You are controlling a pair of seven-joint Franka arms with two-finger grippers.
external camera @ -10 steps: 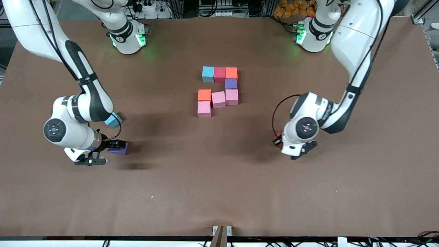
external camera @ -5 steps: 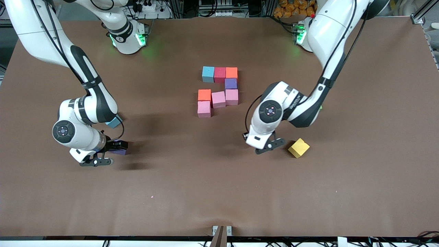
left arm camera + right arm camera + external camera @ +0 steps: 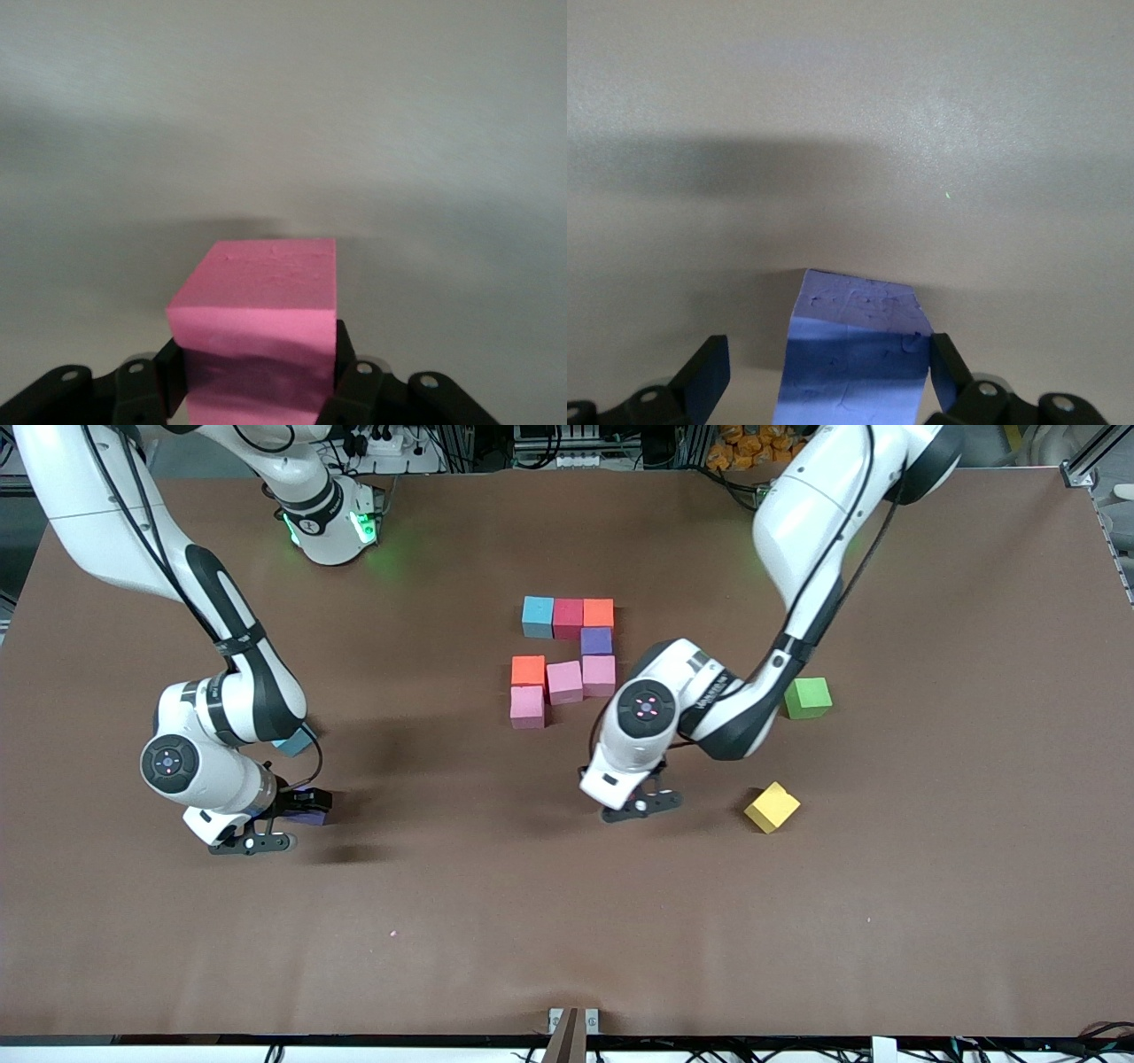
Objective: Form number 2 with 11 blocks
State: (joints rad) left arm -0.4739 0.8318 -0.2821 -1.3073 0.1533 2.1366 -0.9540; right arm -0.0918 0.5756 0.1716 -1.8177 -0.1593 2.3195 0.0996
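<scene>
Eight blocks lie grouped mid-table: blue, red and orange in a row, then purple, pink, pink, orange and pink. My left gripper hangs over bare table close to this group. It is shut on a pinkish-red block, hidden under the hand in the front view. My right gripper is low at the right arm's end, open around a purple block resting on the table. A yellow block lies loose.
A green cube sits beside the left arm's forearm, farther from the front camera than the yellow block. A light blue cube peeks out from under the right arm's wrist. The brown table stretches wide toward the front camera.
The left arm has swung toward the middle of the table with its block, uncovering the yellow block and the green cube. The right arm shifted only slightly over the purple block.
</scene>
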